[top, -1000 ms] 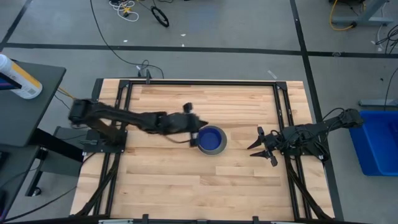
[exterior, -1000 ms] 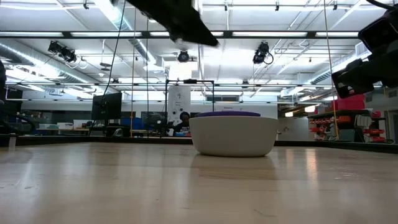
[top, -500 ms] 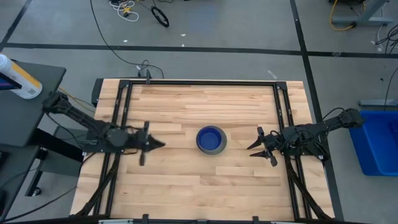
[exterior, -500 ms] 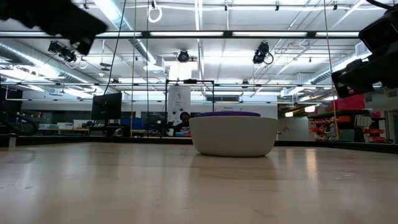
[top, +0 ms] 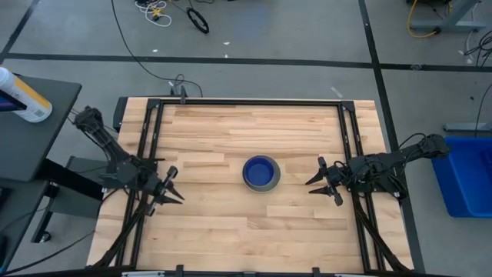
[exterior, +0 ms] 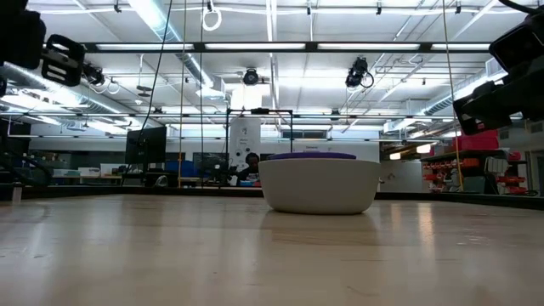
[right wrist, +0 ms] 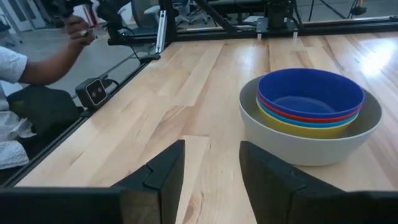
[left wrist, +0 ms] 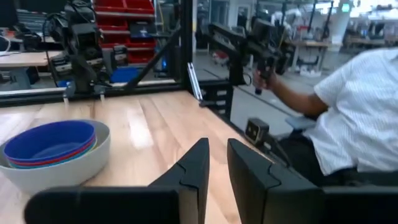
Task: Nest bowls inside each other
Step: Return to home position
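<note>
The bowls stand nested in one stack (top: 260, 172) at the table's middle. The grey one (right wrist: 298, 146) is outermost and rests on the wood; yellow, light blue and red rims show inside it, and the dark blue one (right wrist: 311, 93) is on top. My left gripper (top: 175, 187) hovers near the table's left edge, well apart from the stack, its fingers (left wrist: 199, 168) a narrow gap apart with nothing between them. My right gripper (top: 315, 178) waits open just right of the stack, also holding nothing (right wrist: 211, 162).
Black frame rails (top: 146, 138) run along the table's edges. A person in a white shirt (left wrist: 354, 118) sits at the near side, holding a leader arm's grip (left wrist: 261, 43). A small black camera box (right wrist: 93, 92) sits by the near rail. A blue bin (top: 469, 177) stands off the table's right.
My left gripper has pulled back from beside the bowl stack toward the table's left edge, sinking lower and swinging a little toward the near side. The stack has not moved.
</note>
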Controlling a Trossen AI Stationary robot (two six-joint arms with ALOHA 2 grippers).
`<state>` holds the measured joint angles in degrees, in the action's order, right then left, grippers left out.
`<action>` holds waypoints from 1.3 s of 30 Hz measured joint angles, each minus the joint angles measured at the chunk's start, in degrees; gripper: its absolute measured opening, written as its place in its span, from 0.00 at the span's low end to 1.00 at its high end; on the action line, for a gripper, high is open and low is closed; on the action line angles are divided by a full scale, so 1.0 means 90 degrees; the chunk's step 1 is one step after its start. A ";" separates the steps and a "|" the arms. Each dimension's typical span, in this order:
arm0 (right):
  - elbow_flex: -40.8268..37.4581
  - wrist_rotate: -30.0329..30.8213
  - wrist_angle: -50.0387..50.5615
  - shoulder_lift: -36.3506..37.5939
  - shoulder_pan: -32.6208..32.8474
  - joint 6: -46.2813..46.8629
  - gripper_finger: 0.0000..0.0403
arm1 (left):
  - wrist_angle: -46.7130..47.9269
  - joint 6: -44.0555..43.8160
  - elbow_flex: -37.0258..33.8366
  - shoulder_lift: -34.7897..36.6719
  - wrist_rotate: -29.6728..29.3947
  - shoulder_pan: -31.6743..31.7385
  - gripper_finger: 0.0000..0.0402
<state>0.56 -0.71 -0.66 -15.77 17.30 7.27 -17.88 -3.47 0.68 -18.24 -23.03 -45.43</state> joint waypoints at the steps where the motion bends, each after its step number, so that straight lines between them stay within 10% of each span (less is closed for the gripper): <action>1: 0.0000 0.0000 0.0000 0.0000 -0.0002 0.0000 0.41 | 0.0101 0.0015 0.0001 0.0041 0.0002 -0.0038 0.17; 13: 0.0000 -0.2661 -0.1052 0.0060 0.0000 -0.0627 0.40 | 0.0269 -0.0466 -0.0015 0.0094 0.0560 -0.0062 0.16; 39: 0.0000 -0.2659 -0.0377 -0.0051 -0.0002 -0.0386 0.42 | 0.0186 0.0101 -0.0026 0.0772 -0.0151 -0.0059 0.16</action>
<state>0.56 -24.64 -4.05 -16.23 17.28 3.79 -16.21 -2.56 0.45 -11.29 -24.38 -45.95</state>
